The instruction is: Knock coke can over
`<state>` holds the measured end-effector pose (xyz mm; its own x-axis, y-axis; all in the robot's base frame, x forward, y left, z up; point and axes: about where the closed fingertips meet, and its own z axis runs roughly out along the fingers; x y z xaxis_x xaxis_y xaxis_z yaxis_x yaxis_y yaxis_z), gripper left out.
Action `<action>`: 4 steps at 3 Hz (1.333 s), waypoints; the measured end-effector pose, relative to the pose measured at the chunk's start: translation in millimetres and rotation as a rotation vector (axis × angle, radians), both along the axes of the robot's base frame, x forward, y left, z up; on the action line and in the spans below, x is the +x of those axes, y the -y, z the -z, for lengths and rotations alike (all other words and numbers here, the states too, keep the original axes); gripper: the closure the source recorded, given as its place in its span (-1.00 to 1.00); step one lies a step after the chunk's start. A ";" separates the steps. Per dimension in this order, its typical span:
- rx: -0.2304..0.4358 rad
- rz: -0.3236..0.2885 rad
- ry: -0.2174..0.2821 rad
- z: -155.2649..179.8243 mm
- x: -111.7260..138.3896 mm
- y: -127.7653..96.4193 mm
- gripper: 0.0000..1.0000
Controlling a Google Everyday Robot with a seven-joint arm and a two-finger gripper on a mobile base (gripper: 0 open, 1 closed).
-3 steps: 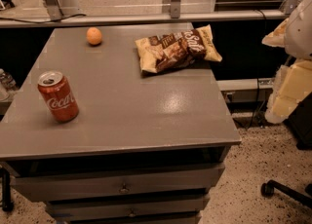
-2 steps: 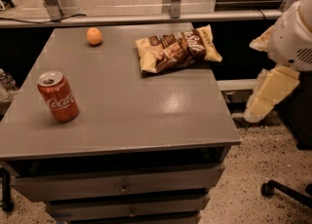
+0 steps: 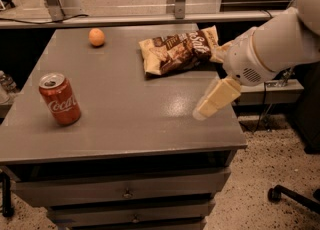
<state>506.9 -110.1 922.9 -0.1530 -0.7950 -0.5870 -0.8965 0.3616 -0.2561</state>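
Note:
The red coke can (image 3: 60,99) stands upright near the left front of the grey table (image 3: 150,129). My gripper (image 3: 206,85) hangs over the table's right side, in front of the chip bag and far to the right of the can. Its two cream fingers stand apart: the lower finger (image 3: 216,99) points down and left, and the upper one (image 3: 218,54) shows just beside the bag. The gripper is open and holds nothing.
A yellow-brown chip bag (image 3: 177,50) lies at the back right of the table. A round orange fruit (image 3: 97,37) sits at the back left. Drawers run below the table front. A chair wheel (image 3: 275,193) is on the floor at right.
My arm has come in from the right edge, moving left and over the table's right side. The can, fruit and bag have not moved.

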 end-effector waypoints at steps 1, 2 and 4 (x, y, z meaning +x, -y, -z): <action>0.165 -0.019 0.074 2.1 28.6 -48.6 -1.00; 0.322 -0.010 0.100 -2.6 37.1 -90.6 -1.00; 0.348 -0.009 0.112 -10.0 38.4 -99.8 -1.00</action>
